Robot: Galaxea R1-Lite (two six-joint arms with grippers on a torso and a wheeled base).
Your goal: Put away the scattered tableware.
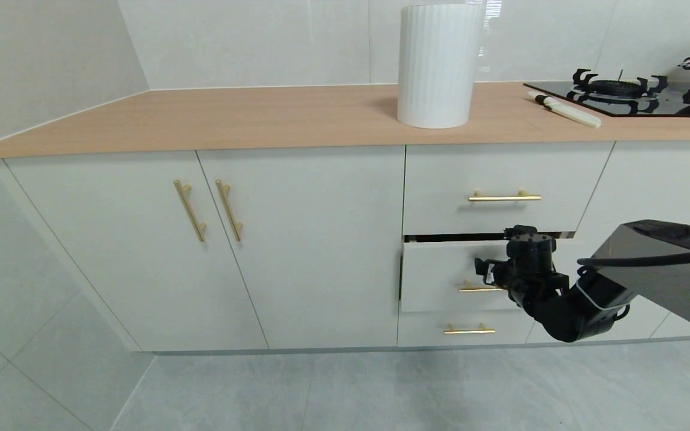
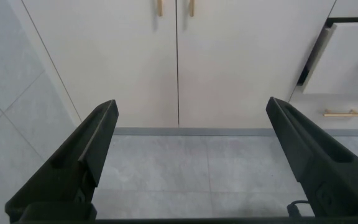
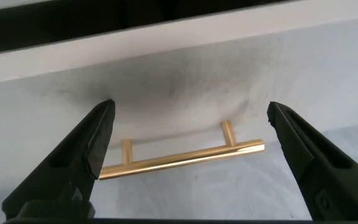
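A long white utensil point(image 1: 563, 111) with a dark end lies on the wooden countertop point(image 1: 231, 117) beside the hob. Under the counter, the middle drawer point(image 1: 441, 269) stands slightly pulled out, with a dark gap above its front. My right gripper point(image 1: 490, 276) is at this drawer's gold handle point(image 1: 478, 289). In the right wrist view it point(image 3: 190, 115) is open, and the handle point(image 3: 179, 158) lies just ahead between the fingers, untouched. My left gripper point(image 2: 191, 106) is open and empty, low over the grey floor before the cabinet doors point(image 2: 179, 62).
A tall white ribbed canister point(image 1: 438, 66) stands on the counter above the drawers. A black gas hob point(image 1: 632, 93) with a pan sits at the far right. Top drawer point(image 1: 504, 196) and bottom drawer point(image 1: 469, 330) are closed. A tiled wall bounds the left.
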